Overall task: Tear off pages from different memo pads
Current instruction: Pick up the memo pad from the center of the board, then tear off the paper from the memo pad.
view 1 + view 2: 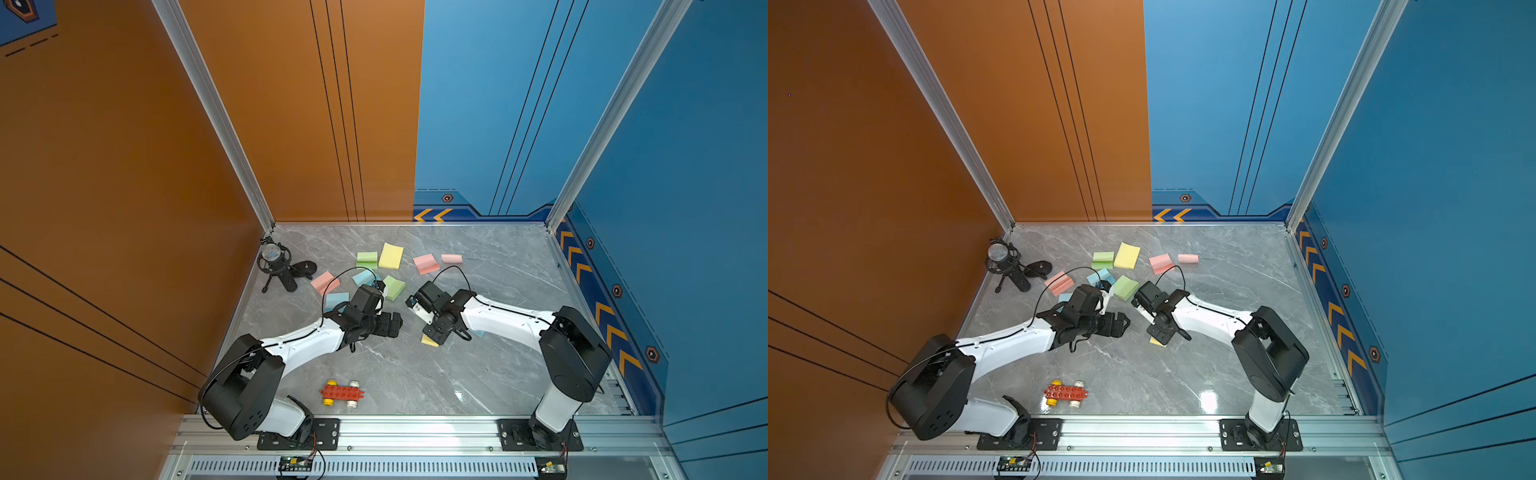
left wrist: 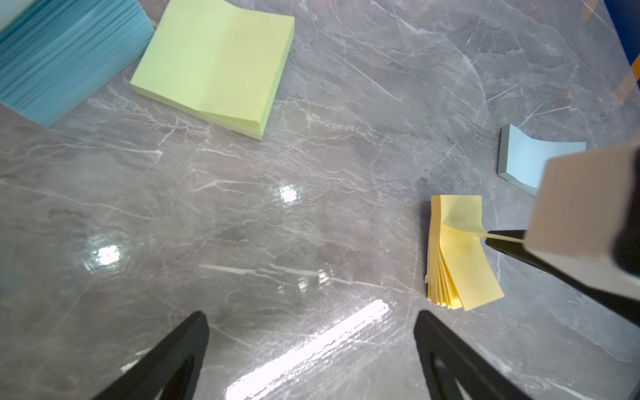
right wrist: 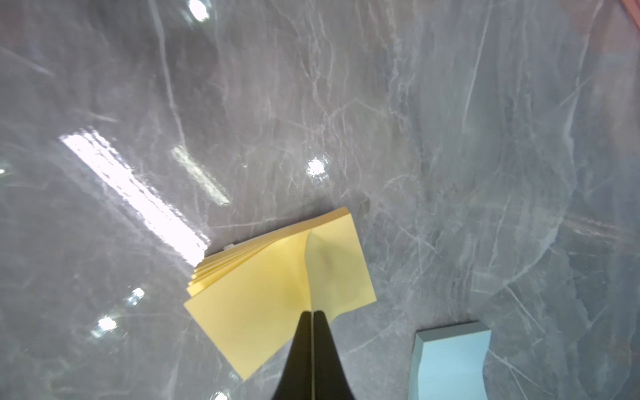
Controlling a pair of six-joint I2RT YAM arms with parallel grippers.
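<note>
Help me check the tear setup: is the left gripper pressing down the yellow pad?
No, the left gripper stands open over the table, apart from the yellow pad.

Bare tabletop point(image 1: 415, 374) mid-front; memo pads point(image 1: 390, 255) crowd rear.

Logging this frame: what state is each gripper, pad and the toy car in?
right gripper: shut on top yellow page.
left gripper: open, empty.
top yellow page: one corner pinched and lifted, not torn off.
yellow pad: sheets fanned apart.
small blue pad: lying untouched, top bowed.
green pad: lying flat, untouched.
toy car: upright on its wheels.
</note>
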